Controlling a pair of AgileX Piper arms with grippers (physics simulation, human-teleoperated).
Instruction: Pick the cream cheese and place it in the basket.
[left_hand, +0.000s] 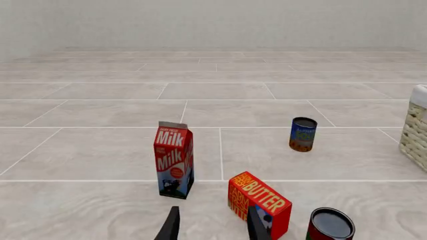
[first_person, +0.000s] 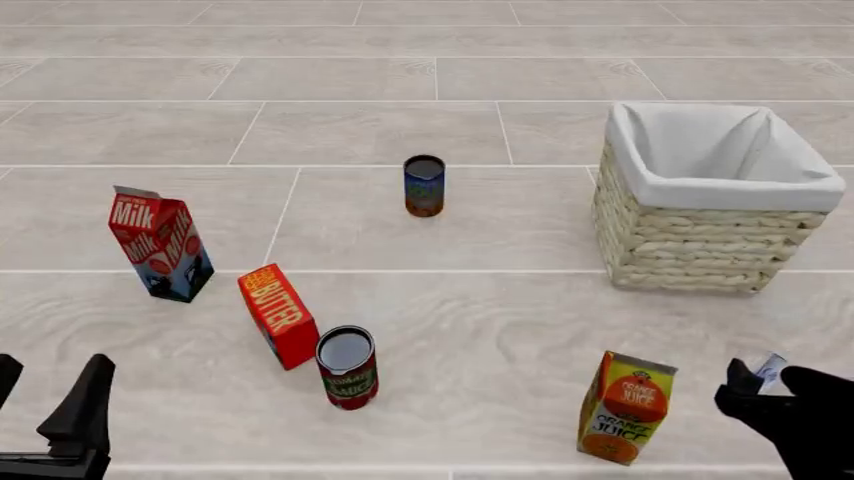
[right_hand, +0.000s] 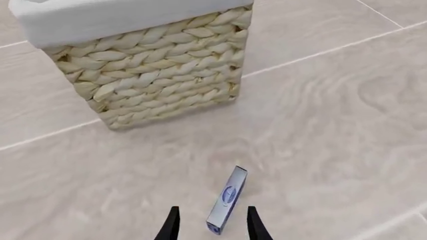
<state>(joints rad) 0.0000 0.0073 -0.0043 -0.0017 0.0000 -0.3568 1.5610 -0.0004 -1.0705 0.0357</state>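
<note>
A: Right gripper down low near the front right corner of the table, fingers parted, straddling the cream cheese without touching it yet.

B: Seen. Box stood up on a thin edge there, broad blue-marked faces turned out toward the two pads. Barely glimpsed in the front view, just a white sliver behind the black wrist.

A: Judged light and stiff, thin card, probably a bit slick on the printed sides. Liable to tip flat if nudged from one side first.

B: Agreed. Best taken across the thin dimension, pads squarely on the broad faces, near mid-height. Gentle squeeze, nothing crushing.

A: Basket waited farther back on the right side, lined rim open at the top, well apart from the box.

B: Left gripper parted too, empty, idle beside the butter box at the front left.
</note>
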